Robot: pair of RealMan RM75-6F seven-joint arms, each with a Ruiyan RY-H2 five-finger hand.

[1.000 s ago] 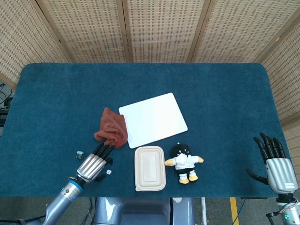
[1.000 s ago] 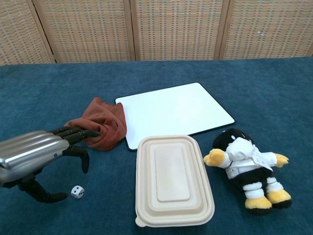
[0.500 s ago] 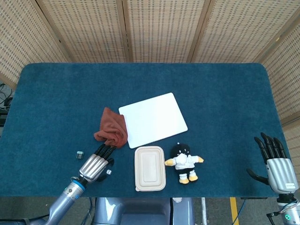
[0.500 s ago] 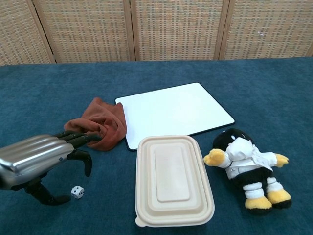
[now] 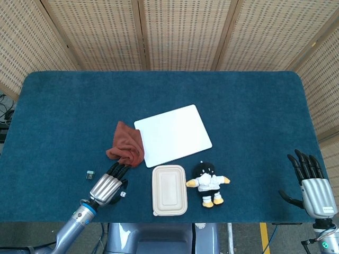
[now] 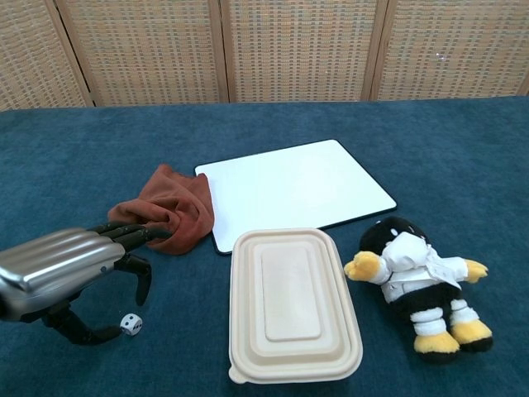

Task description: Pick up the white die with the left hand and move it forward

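— Looking for the white die point(image 6: 130, 324): it sits on the blue table point(image 6: 463, 157), just beside the thumb tip of the left hand point(image 6: 62, 273) and under the curled fingers point(image 6: 140, 269)

— Gripped yet?

— No, I judge this the closing-in step; the fingers are apart and hold nothing, arched over the die. Next they need to pinch it from both sides, lift, then carry it forward

— What lies beyond the fingertips?

— A rust cloth point(image 6: 169, 215), then the white board point(image 6: 293, 186). The right hand point(image 5: 313, 188) rests spread, holding nothing, well apart

Lab-like test booth: woven screens point(image 5: 185, 32), blue-carpeted table point(image 5: 238, 106).
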